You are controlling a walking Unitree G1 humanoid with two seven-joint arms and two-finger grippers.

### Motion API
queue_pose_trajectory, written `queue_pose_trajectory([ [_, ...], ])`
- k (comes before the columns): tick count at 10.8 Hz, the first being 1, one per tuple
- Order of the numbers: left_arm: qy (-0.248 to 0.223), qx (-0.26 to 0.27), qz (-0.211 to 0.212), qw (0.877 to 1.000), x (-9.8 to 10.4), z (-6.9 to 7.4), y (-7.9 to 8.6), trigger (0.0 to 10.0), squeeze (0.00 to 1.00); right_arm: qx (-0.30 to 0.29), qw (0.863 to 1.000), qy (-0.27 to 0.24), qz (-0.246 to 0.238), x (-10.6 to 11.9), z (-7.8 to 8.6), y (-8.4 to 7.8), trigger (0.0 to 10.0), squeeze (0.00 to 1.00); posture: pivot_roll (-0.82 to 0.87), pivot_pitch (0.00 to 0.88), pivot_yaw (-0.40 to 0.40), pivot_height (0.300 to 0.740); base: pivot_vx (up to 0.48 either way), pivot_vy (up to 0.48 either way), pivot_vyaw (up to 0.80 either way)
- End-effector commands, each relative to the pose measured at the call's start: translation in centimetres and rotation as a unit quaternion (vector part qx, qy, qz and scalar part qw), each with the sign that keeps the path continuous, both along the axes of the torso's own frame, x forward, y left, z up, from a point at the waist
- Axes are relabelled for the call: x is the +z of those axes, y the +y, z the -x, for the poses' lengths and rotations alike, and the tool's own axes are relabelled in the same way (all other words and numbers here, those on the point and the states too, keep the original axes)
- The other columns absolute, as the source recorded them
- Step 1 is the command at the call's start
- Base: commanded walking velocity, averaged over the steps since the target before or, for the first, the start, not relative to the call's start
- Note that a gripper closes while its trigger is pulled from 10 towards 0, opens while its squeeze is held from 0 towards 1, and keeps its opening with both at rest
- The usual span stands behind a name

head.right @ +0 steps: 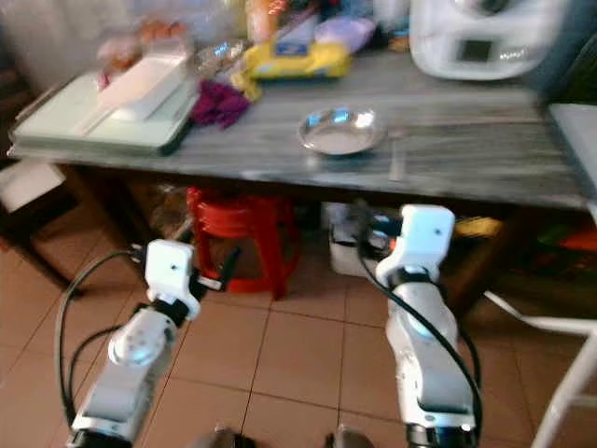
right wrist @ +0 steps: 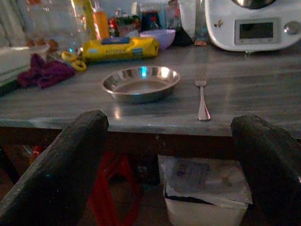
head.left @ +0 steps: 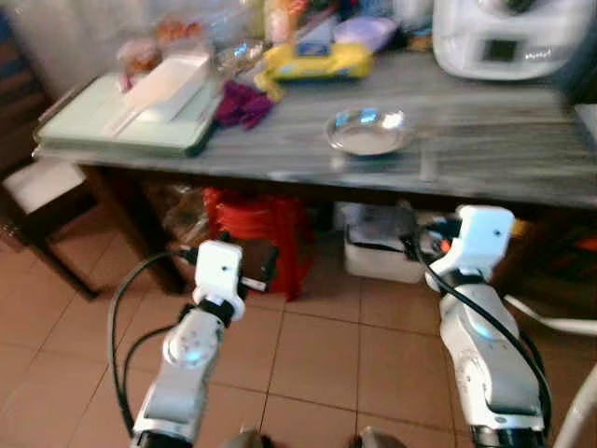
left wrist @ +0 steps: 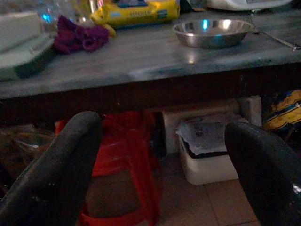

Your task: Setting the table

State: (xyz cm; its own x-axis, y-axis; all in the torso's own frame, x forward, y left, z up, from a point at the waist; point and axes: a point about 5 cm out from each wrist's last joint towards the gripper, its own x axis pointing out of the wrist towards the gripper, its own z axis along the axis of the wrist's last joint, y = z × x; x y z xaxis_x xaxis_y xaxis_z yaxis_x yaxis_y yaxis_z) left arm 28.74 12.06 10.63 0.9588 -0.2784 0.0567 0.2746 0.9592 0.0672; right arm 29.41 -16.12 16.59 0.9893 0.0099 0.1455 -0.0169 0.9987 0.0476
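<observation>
A shallow steel bowl (head.left: 367, 132) sits on the grey wooden table (head.left: 485, 159), near its front edge. A steel fork (right wrist: 202, 98) lies on the table just beside the bowl, on its right. Both arms are raised in front of the table. My left gripper (left wrist: 160, 165) is open with nothing between its fingers, facing the space under the table. My right gripper (right wrist: 174, 160) is open too, facing the bowl (right wrist: 140, 83) and fork from above table height.
On the table stand a white kitchen machine (head.left: 504, 37), a yellow packet (head.left: 312, 62), a purple cloth (head.left: 242, 105), a pale green tray (head.left: 121, 121) and jars at the back. Under it are a red stool (head.left: 266, 233) and a white box (head.left: 382, 247). A dark chair (head.left: 42, 201) stands left.
</observation>
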Motion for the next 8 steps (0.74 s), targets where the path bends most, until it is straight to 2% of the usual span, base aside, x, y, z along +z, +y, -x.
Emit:
queue_pose_trajectory([
  [1, 0.007, 0.001, 0.001, 1.000, -0.20, 0.14, -0.02, 10.0, 0.00, -0.007, 1.000, 0.001, 0.002, 0.01, -0.10, -0.26, 10.0, 0.00, -0.15, 0.130, 0.074, 0.740, -0.326, 0.000, 0.00],
  [8, 0.013, -0.011, -0.009, 1.000, -0.41, 0.08, -0.10, 10.0, 0.00, -0.014, 1.000, 0.005, 0.002, -0.38, -0.36, -0.31, 10.0, 0.00, -0.14, 0.122, 0.079, 0.740, -0.305, 0.000, 0.00],
])
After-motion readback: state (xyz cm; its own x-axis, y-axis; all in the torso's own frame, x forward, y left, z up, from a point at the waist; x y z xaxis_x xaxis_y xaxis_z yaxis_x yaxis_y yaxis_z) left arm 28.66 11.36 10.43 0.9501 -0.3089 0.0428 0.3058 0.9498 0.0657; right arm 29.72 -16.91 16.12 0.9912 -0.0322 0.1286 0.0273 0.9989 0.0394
